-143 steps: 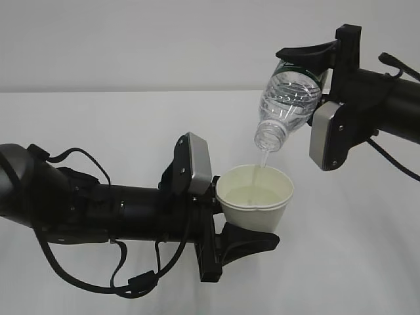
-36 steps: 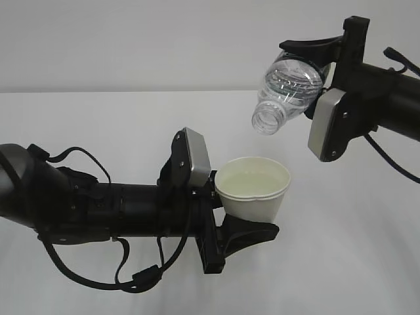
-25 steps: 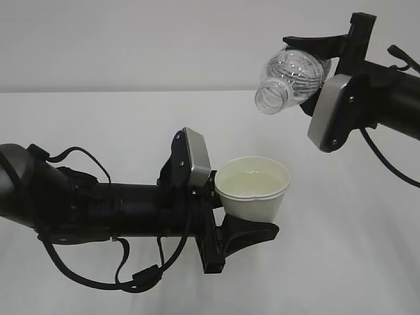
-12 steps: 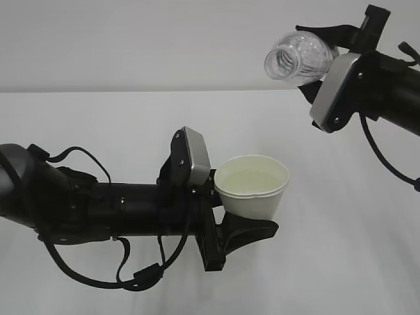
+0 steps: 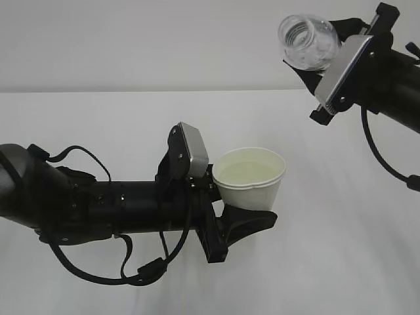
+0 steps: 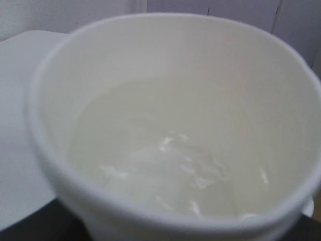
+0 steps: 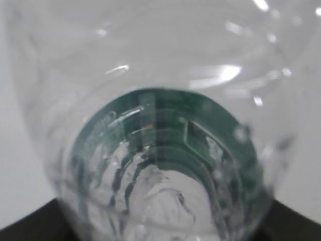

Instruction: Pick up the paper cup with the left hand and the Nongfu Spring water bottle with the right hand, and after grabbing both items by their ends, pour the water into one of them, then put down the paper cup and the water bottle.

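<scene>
**Cup filled and held level; bottle held high and apart**

A plain white tabletop (image 5: 341, 249) is seen against a pale grey wall; nothing else stands on the surface.

The paper cup (image 5: 251, 178) is held above the table by the left hand (image 5: 220, 209), its jaws closed on the cup's lower body. The cup is kept upright, presumably so that the water (image 5: 248, 172) inside is not spilled; in the left wrist view the water (image 6: 165, 165) is seen part-way up the cream inner wall of the cup (image 6: 165, 55).

The Nongfu Spring water bottle (image 5: 307, 43) is gripped at its base end by the right hand (image 5: 328, 49), well above and to the right of the cup, mouth turned up toward the camera. No stream is seen between the two. The pour is judged finished; setting both items down remains.

Hard to make out:
- The left jaw contact on the cup's far side is hidden by the cup.
- The right jaws are largely masked by the silver-grey plate (image 5: 344, 69); grip is inferred from the bottle being carried.
- The green label (image 7: 165, 130) is seen only through the bottle (image 7: 150, 60) wall in the right wrist view; lettering unreadable.
- Any water left in the bottle cannot be judged.
</scene>
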